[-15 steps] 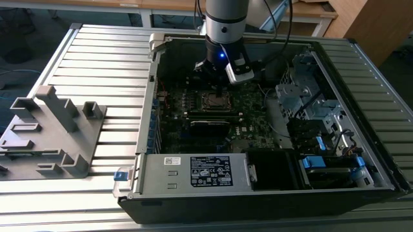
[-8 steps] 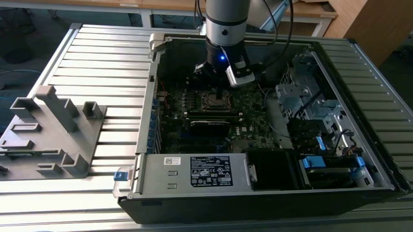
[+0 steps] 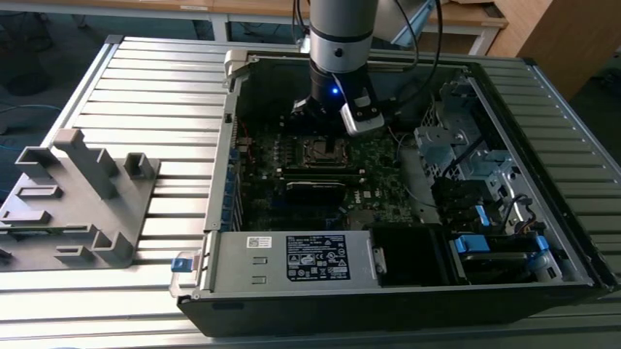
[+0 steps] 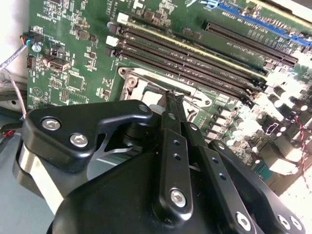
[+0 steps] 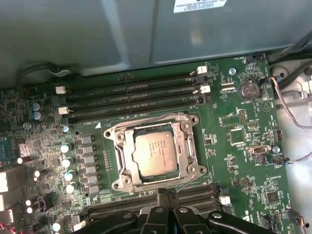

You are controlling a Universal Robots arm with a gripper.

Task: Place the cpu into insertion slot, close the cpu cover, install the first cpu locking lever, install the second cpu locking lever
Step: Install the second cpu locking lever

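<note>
Computer case (image 3: 408,291): open, lying on a slatted table (image 3: 145,65).
Motherboard (image 5: 234,126): green, on the case floor.
Gripper (image 5: 167,197): fingers pressed together with nothing between them, tips just beside the socket's rim.
Insertion slot (image 5: 126,181): beside the long memory slots (image 5: 131,95).
Cpu cover (image 5: 187,146): closed around the chip.
Cpu (image 5: 155,152): seated flat in the slot.

We see our claw (image 3: 325,116) lowered inside the open black metal computer case (image 3: 388,291), hanging just above the small square silver-rimmed insertion slot (image 3: 321,151) on the green motherboard (image 3: 379,189). Well off toward the exterior view's left, a grey plastic fixture (image 3: 78,203) stands on the slatted metal desk (image 3: 145,80).
</note>
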